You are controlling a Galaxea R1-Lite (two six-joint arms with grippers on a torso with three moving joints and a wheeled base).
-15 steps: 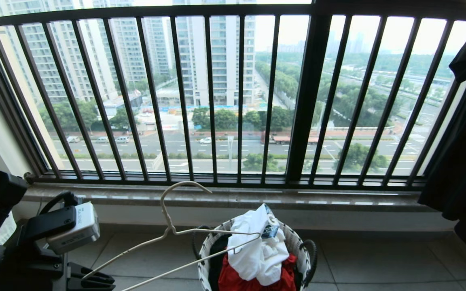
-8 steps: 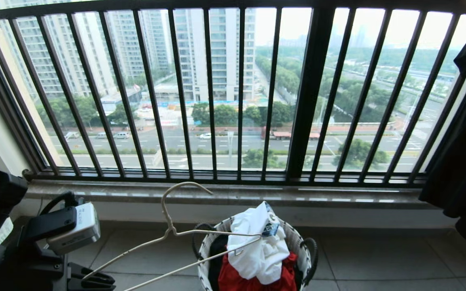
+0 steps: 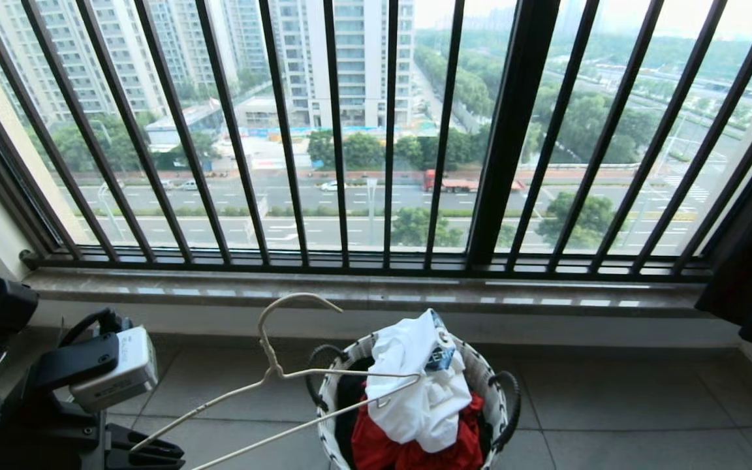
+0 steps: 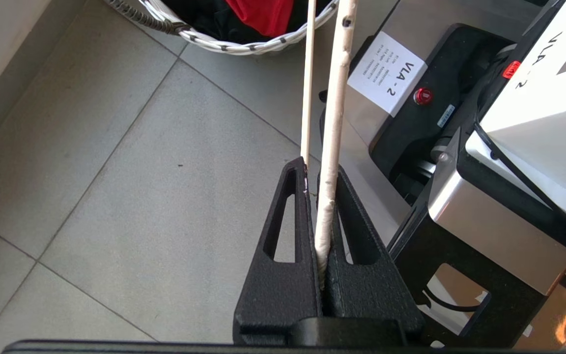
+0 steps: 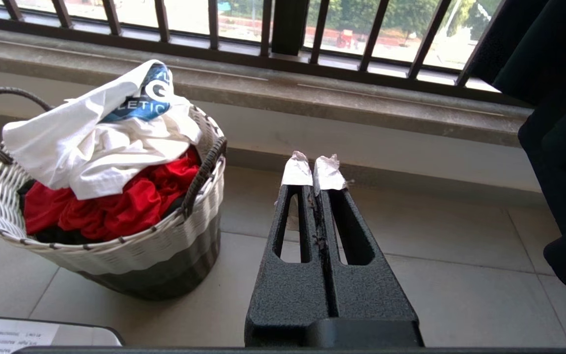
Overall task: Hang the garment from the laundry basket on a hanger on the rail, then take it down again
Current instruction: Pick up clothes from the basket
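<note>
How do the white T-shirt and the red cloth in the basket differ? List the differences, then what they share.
Position: the white T-shirt is heaped on top, rising above the laundry basket rim; the red cloth lies beneath it, at about rim level.
Colour: the T-shirt is white; the cloth is plain red.
Marking: the T-shirt shows a dark blue print with letters; the red cloth shows none.
Shared: both are crumpled in the same basket, and neither is gripped.

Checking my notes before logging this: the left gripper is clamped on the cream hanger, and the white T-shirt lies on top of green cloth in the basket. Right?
Not quite: the cloth under the white T-shirt is red, not green, as the right wrist view shows. The left gripper is indeed clamped on the hanger.
</note>
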